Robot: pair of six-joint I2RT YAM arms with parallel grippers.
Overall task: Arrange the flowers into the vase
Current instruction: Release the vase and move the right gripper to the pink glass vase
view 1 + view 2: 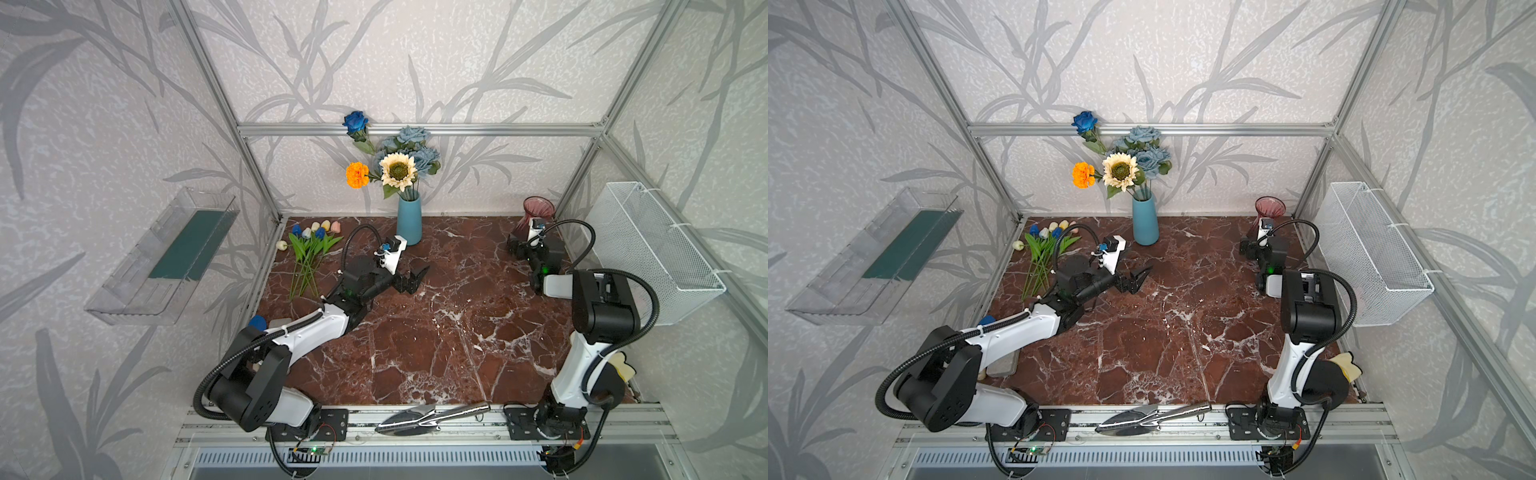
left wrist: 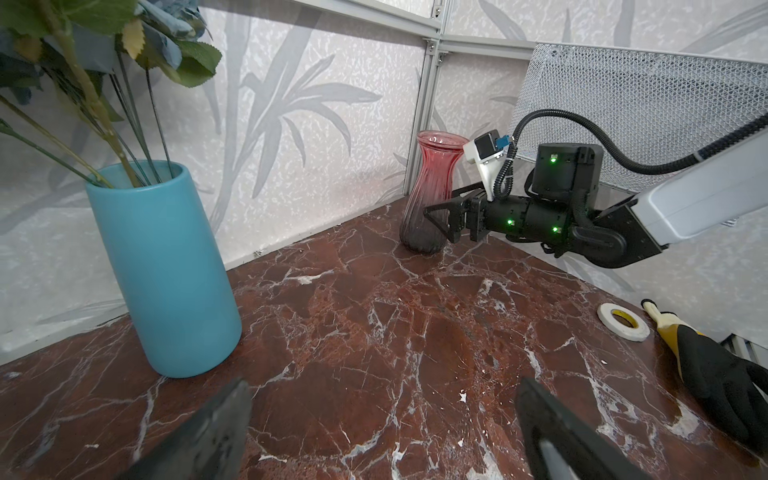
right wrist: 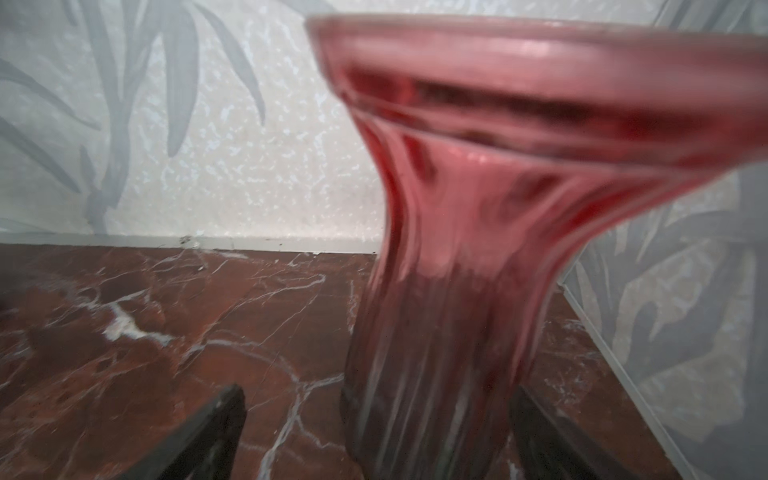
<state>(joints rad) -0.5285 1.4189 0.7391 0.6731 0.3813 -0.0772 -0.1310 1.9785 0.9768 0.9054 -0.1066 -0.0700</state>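
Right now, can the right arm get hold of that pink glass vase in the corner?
Probably yes. The right gripper is open and sits right at the pink vase, whose lower body stands between its jaws in the right wrist view. Nothing else is in the way.

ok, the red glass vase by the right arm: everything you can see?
The red glass vase is translucent and ribbed, with a flared rim, narrow neck and wider body darkening toward the base. It is empty and upright on the marble table in the far right corner by the walls. The right tool is open, straddling its lower body; contact can't be told.
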